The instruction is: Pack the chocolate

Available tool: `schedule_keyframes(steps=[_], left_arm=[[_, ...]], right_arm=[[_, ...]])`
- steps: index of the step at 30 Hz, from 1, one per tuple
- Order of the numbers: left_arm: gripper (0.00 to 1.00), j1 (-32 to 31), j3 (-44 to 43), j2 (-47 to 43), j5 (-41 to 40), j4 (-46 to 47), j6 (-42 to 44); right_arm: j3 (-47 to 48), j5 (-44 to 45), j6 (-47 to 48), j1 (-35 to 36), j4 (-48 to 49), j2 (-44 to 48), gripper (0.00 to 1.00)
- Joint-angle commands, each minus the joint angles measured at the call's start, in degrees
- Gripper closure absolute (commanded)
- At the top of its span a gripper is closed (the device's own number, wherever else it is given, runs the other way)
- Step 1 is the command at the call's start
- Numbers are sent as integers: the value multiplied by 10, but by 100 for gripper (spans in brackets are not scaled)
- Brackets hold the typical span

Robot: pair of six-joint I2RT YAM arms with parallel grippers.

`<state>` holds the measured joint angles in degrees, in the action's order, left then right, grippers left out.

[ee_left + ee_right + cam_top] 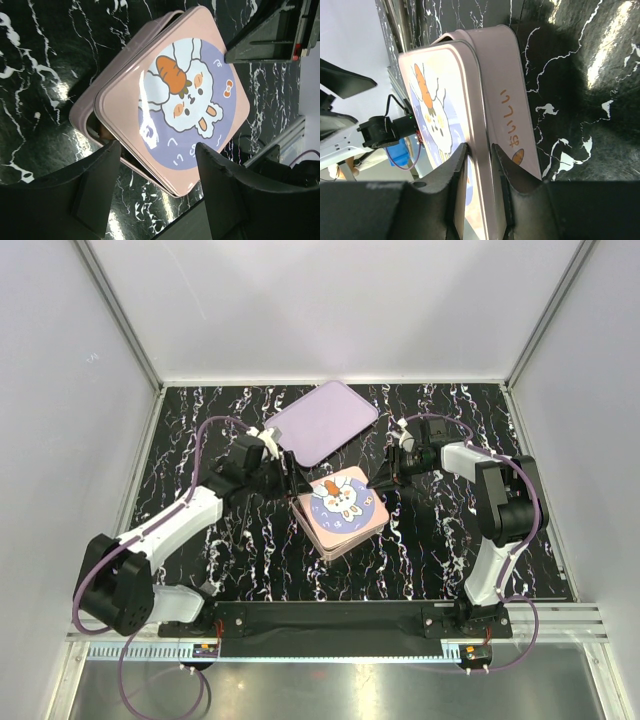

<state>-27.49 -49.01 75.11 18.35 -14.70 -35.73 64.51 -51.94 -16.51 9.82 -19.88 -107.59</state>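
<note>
The pink square lid point(345, 498) with the bunny picture lies askew on the pink box point(330, 543) at the table's middle. My right gripper point(376, 483) is shut on the lid's right edge; in the right wrist view its jaws point(480, 146) pinch the lid's rim point(440, 100) above the box wall point(517, 120). My left gripper point(294, 483) is open at the box's left corner, with its fingers point(100, 180) above the lid's near edge, not touching it. The chocolate is hidden; only a brown sliver point(102, 131) shows in the gap under the lid.
A flat lilac tray point(320, 420) lies at the back behind the box. The right gripper point(270, 30) shows at the top right of the left wrist view. White walls enclose the black marbled table point(420, 550).
</note>
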Motion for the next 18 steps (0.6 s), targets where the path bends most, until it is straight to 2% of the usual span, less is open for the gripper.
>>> schedule_keyframes(steps=[1,7,13,18], left_arm=[[34,1,-27,-8,-45,-24,20],[34,24,-19,19,-21,4,14],[35,44,0,37,17,41,1],[49,57,12,36,13,31,0]], right_arm=[[5,23,21,7,-8,0,70],[11,25,31,11,-9,-1,70],[27,29,46,20,-20,-14,77],[30,34,57,19,-27,-16,79]])
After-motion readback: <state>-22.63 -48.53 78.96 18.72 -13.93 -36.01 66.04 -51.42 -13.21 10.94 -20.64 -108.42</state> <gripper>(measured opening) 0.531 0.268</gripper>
